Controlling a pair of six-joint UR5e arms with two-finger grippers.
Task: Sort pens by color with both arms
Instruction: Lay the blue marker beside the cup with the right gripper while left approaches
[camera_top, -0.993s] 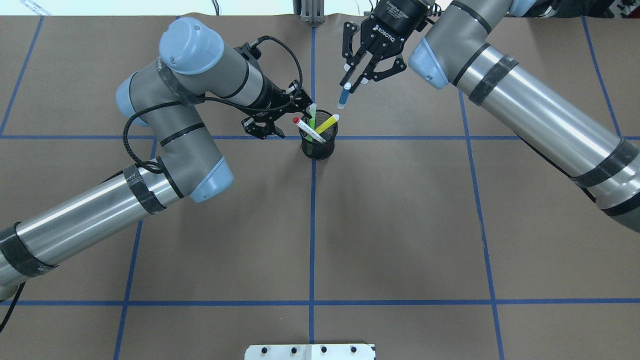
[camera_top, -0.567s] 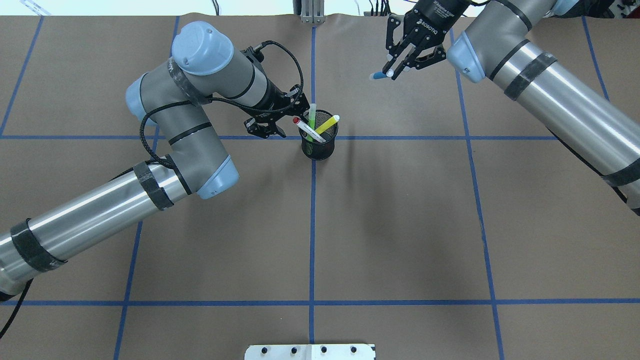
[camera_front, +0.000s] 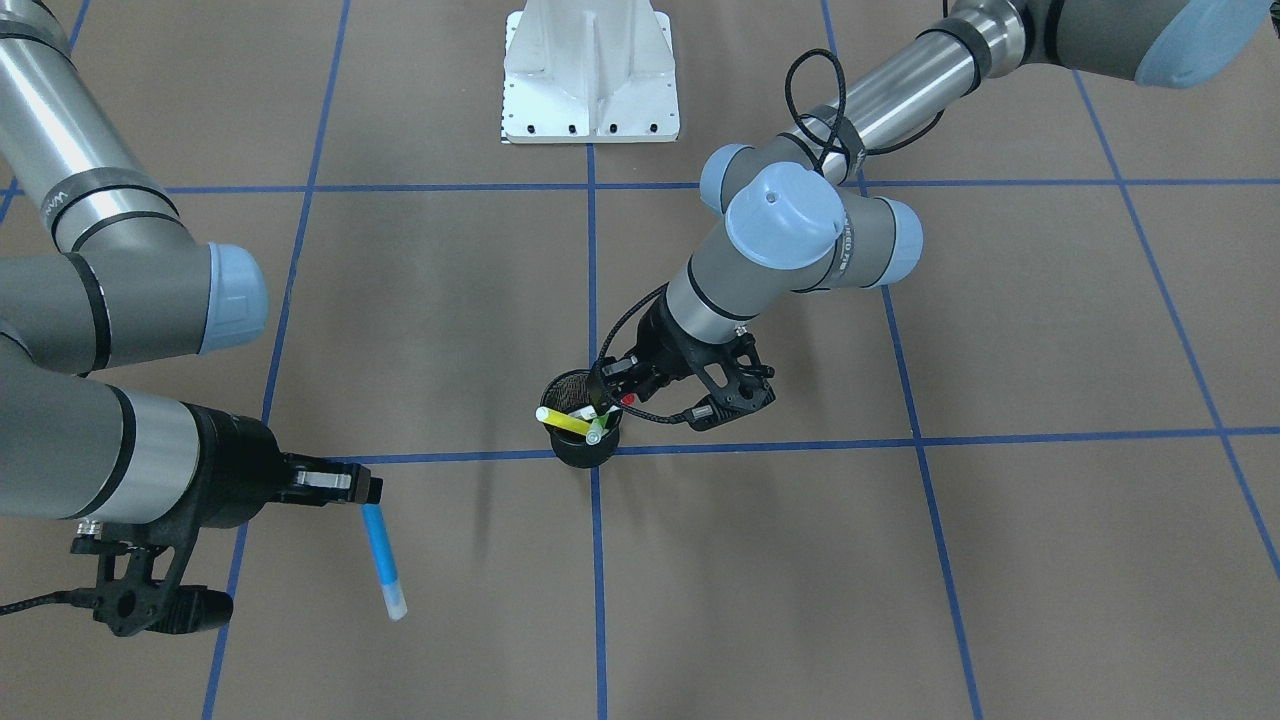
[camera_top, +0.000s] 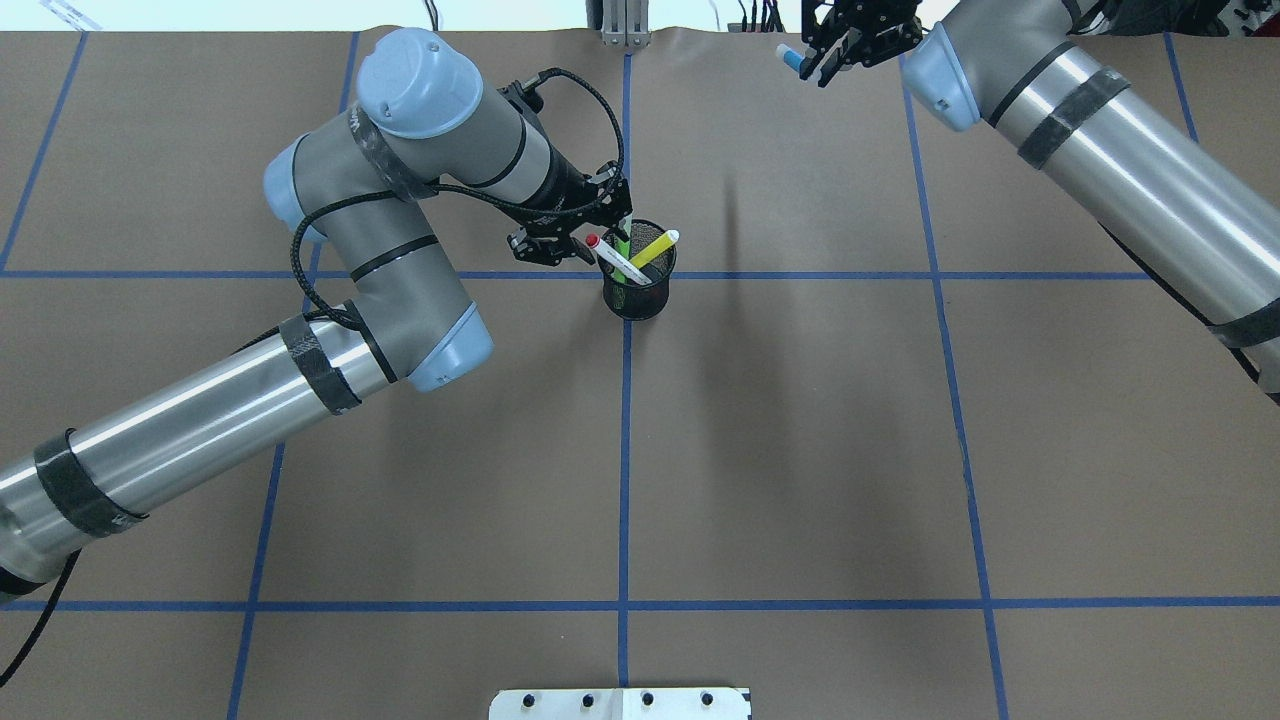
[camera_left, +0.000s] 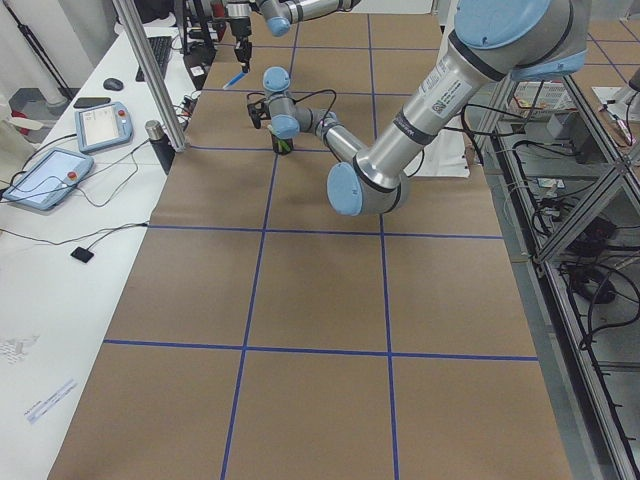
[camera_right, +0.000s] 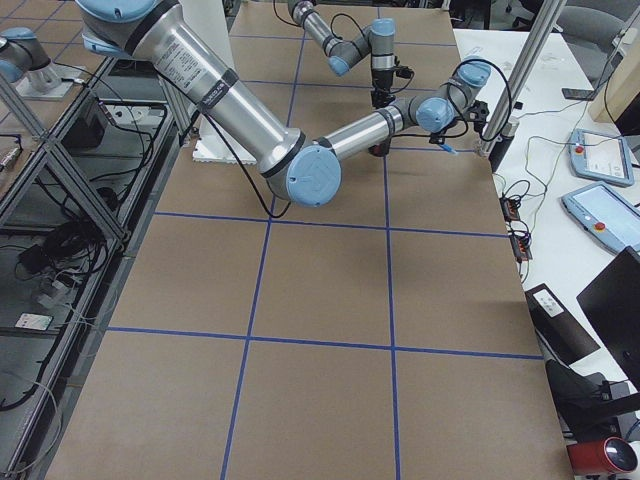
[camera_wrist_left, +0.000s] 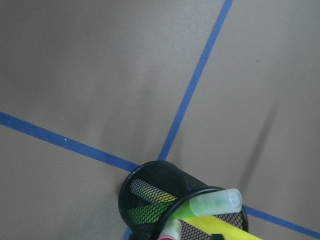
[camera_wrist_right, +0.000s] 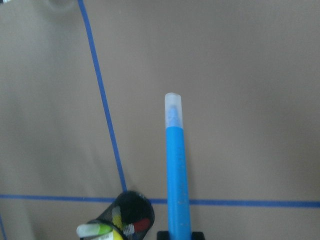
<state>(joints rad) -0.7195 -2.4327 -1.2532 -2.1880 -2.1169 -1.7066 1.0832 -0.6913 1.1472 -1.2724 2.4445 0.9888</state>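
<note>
A black mesh cup (camera_top: 640, 292) (camera_front: 583, 455) stands at the table's middle, far from the base. In it lean a yellow pen (camera_top: 655, 247) (camera_front: 562, 421), a lime green pen (camera_top: 622, 250) (camera_wrist_left: 215, 204) and a white pen with a red cap (camera_top: 610, 262). My left gripper (camera_top: 585, 222) (camera_front: 672, 388) is open and empty, close beside the cup's rim on its left. My right gripper (camera_top: 835, 45) (camera_front: 365, 490) is shut on the blue pen (camera_front: 383, 558) (camera_wrist_right: 177, 175). It holds the pen in the air near the table's far edge, well away from the cup.
The white metal base (camera_front: 590, 90) (camera_top: 620, 703) sits at the robot's side of the table. Blue tape lines (camera_top: 625, 450) divide the brown surface into squares. The table's far edge (camera_top: 500, 30) lies just beyond the right gripper.
My right gripper has carried the blue pen away from the cup toward the far right edge. My left gripper has moved closer to the cup's rim, still open.
</note>
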